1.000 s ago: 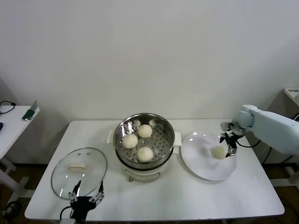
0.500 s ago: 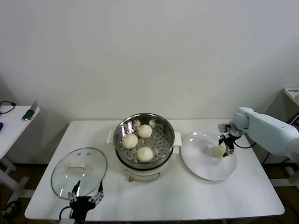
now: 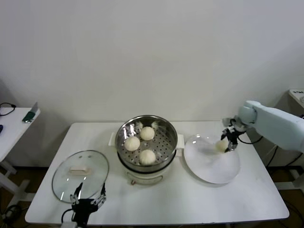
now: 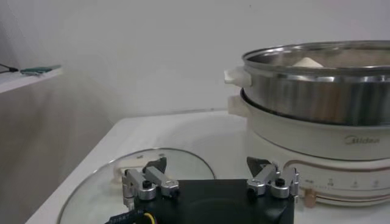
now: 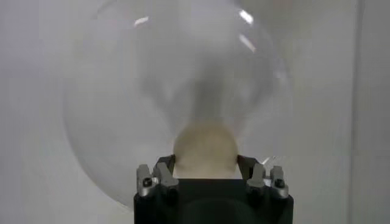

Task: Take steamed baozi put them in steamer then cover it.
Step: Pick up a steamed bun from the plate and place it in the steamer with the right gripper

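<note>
Bright even indoor light, soft shadows, glare on plate [image 5: 122,91], right wrist view blurred

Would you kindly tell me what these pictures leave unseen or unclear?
- Head view: the right end effector hides part of the bun it grips.
- Right wrist view: the plate is blurred.
- Left wrist view: the steamer wall hides the buns inside; its far side is cut off.
</note>
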Controlling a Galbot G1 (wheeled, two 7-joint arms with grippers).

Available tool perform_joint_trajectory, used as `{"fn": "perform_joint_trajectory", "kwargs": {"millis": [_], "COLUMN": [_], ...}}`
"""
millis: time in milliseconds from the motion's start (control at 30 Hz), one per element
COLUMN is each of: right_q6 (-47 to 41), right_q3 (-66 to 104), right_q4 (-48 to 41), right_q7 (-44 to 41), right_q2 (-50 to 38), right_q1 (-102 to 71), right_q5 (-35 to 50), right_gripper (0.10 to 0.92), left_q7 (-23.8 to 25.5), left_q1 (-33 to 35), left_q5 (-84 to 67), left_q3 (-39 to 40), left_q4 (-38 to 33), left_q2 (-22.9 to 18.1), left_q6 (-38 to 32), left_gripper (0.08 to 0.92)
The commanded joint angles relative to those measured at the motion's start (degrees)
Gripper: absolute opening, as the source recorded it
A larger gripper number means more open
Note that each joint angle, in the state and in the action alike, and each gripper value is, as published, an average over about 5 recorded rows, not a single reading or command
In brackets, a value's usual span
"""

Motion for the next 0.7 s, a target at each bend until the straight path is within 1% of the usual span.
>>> {"fn": "perform_joint_trajectory", "kwargs": {"millis": [33, 167, 333, 467, 700], "right_q6": [-8.8, -13.6, -17.7, -19.3, -20.3], "right_q3": [-19.0, -19.3, -15.3, -13.3, -12.8], "right_q4": [22.0, 29.6, 34.3, 35.8, 33.5], "right_q7": [2.7, 6.1, 9.6, 11.8, 14.3], "right_q2": [-0.4, 3.4, 8.0, 10.9, 14.2], "right_q1": [30.5, 36.2, 35.3, 31.1, 23.5], "right_q5": [20.6, 29.1, 34.0, 33.6, 27.9], "right_gripper": [0.687, 0.687, 0.687, 0.687, 0.687], "left_q7": [0.0, -0.2, -0.2, -0.3, -0.3], "left_q1": [0.0, -0.2, -0.1, 0.2, 0.4], "left_q5": [0.0, -0.1, -0.4, -0.8, -1.0], "left_q3": [0.2, 0.3, 0.3, 0.2, 0.0], "left_q4": [0.0, -0.2, -0.7, -1.0, -1.5], "left_q2": [0.4, 0.7, 0.7, 0.8, 0.5], "left_q6": [0.0, 0.1, 0.2, 0.2, 0.3], "left_gripper": [0.823, 0.823, 0.823, 0.823, 0.823]}}
